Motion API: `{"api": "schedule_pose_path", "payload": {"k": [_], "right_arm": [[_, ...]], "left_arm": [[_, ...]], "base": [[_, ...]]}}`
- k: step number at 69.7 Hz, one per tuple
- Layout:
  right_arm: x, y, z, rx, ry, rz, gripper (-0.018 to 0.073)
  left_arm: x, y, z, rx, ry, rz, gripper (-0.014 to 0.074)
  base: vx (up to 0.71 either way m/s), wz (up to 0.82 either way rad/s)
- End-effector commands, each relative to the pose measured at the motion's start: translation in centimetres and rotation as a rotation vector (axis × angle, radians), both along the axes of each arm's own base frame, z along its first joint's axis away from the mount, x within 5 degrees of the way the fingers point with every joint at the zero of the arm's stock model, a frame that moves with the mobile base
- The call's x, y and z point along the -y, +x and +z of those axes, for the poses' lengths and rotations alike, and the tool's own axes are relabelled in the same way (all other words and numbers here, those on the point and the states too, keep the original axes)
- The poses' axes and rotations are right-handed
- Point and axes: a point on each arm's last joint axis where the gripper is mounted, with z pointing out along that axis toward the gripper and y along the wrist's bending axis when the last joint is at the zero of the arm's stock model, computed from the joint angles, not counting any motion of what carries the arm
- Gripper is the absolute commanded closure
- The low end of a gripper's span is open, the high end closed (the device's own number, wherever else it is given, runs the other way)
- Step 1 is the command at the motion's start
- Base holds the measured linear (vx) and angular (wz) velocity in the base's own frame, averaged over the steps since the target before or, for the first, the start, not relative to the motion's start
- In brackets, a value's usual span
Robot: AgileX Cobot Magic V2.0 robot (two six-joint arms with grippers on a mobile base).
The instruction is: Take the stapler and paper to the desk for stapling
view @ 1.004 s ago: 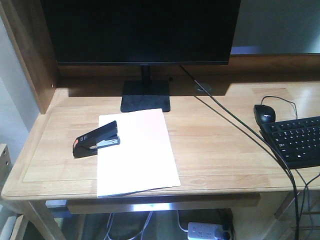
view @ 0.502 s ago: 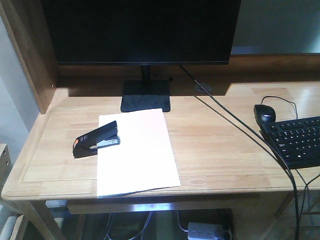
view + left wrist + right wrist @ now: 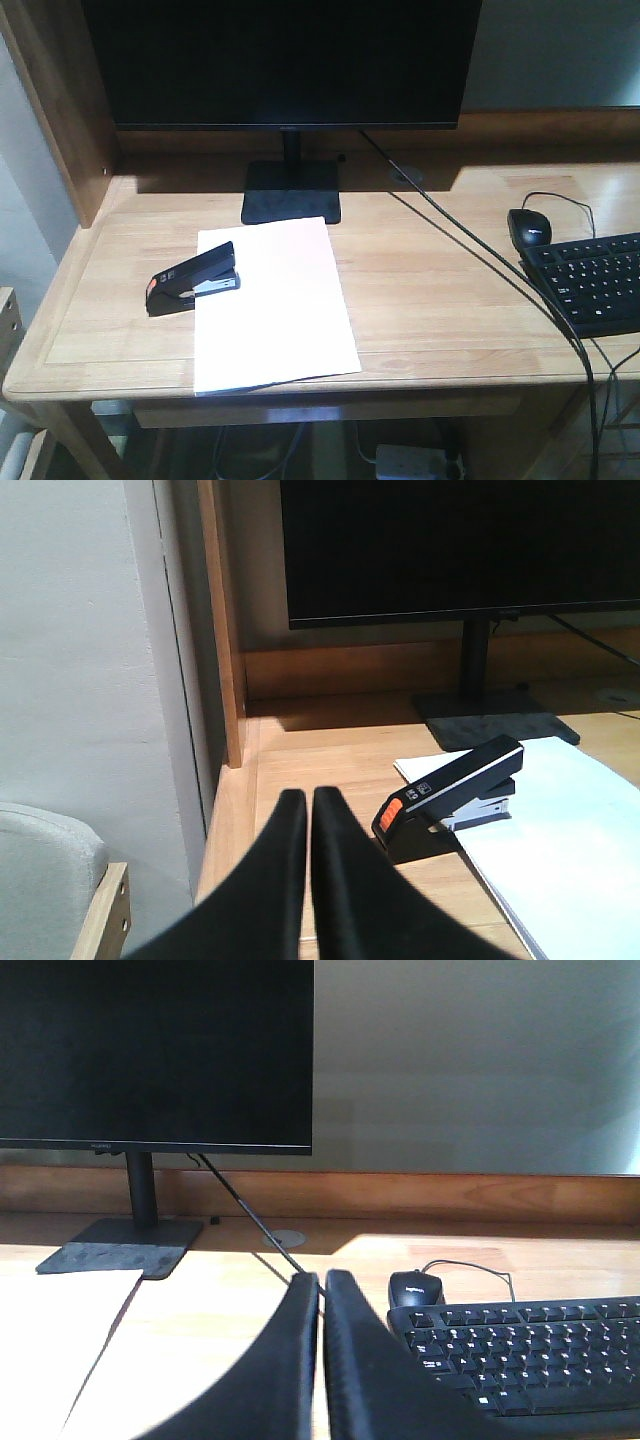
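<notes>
The black stapler (image 3: 192,279) lies on the wooden desk (image 3: 440,300), its front end resting on the left edge of the white paper (image 3: 275,310). In the left wrist view the stapler (image 3: 450,795) shows its orange-red end patch, with the paper (image 3: 560,830) beneath and to the right. My left gripper (image 3: 308,802) is shut and empty, a little left of and nearer than the stapler. My right gripper (image 3: 322,1282) is shut and empty over the desk's middle, with the paper's corner (image 3: 60,1340) at its left. Neither gripper shows in the front view.
A dark monitor (image 3: 280,60) on a square stand (image 3: 291,193) fills the back. A black cable (image 3: 480,260) crosses the desk diagonally. A black mouse (image 3: 529,227) and keyboard (image 3: 595,280) lie at the right. A wooden side panel (image 3: 70,110) bounds the left.
The front view has not shifted; the stapler and paper have not moved.
</notes>
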Motion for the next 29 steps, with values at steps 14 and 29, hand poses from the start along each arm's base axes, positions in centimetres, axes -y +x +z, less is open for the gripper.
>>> {"api": "schedule_pose_path", "payload": {"k": [14,29], "right_arm": [[-0.03,-0.15,0.60,0.080,-0.006,0.000,0.0568],[-0.03,-0.15,0.60,0.080,-0.006,0.000,0.0568]], "left_arm": [[-0.02,0.03,-0.23,0.058,-0.013,0.003,0.0603],[-0.02,0.03,-0.23,0.058,-0.013,0.003,0.0603]], "base": [[0.00,0.00],[0.00,0.00]]}}
